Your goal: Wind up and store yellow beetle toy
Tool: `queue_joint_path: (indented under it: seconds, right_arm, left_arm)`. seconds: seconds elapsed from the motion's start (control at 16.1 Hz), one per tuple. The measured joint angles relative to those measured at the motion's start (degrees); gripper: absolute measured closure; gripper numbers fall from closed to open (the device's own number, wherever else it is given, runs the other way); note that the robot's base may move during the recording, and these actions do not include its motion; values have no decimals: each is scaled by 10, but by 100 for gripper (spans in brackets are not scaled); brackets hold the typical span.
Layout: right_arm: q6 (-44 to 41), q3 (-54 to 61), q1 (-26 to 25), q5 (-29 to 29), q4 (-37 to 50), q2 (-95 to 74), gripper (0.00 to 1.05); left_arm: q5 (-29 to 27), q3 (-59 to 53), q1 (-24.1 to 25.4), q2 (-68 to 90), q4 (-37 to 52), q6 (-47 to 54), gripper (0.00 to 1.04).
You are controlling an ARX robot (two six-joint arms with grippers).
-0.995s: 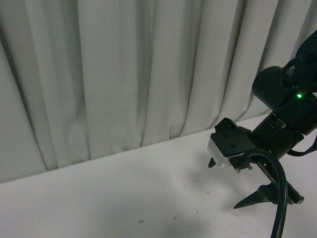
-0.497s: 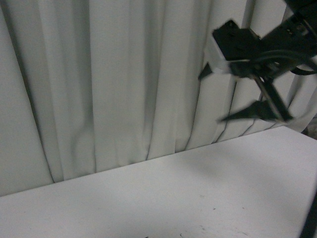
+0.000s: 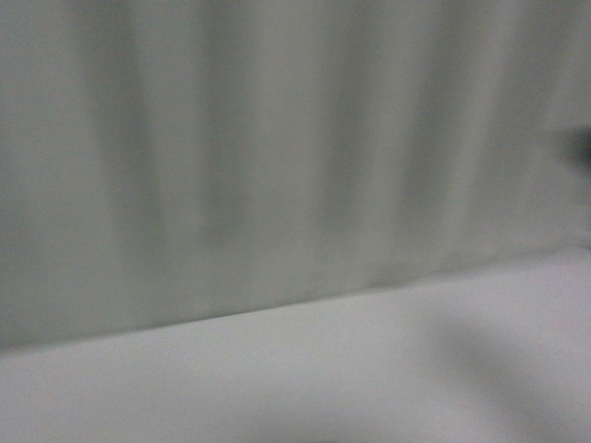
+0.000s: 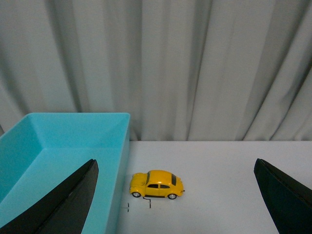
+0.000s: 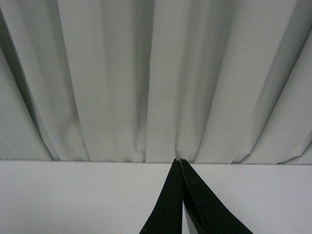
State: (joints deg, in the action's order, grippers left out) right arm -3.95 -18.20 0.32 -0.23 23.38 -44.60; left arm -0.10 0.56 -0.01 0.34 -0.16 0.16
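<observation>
Gone from the front view is the right arm that stood against the curtain point(image 3: 277, 138) half a second ago; only a dark smear remains at the right edge. The whole picture is now blurred, showing little beyond pale folds above the white worktop point(image 3: 277, 378).

From the left wrist view, the left end effector point(image 4: 174, 163) is spread wide, its dark fingers point(image 4: 73, 200) at either side of the picture. Between them the yellow beetle toy point(image 4: 157, 184) sits on its wheels on the worktop, side-on, just beside the outer wall of a turquoise bin point(image 4: 78, 115) and apart from both fingers.

From the right wrist view, the right end effector point(image 5: 179, 162) is closed, its two black fingers pressed together and pointing toward the curtain over the worktop.
</observation>
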Motion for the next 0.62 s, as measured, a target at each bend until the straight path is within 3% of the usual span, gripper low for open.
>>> queue_joint_path:
  seconds: [0.62]
  right_arm:
    - [29,138,0,1,-33,198,103]
  left_arm:
    - [1,0,0,0,0,0,7]
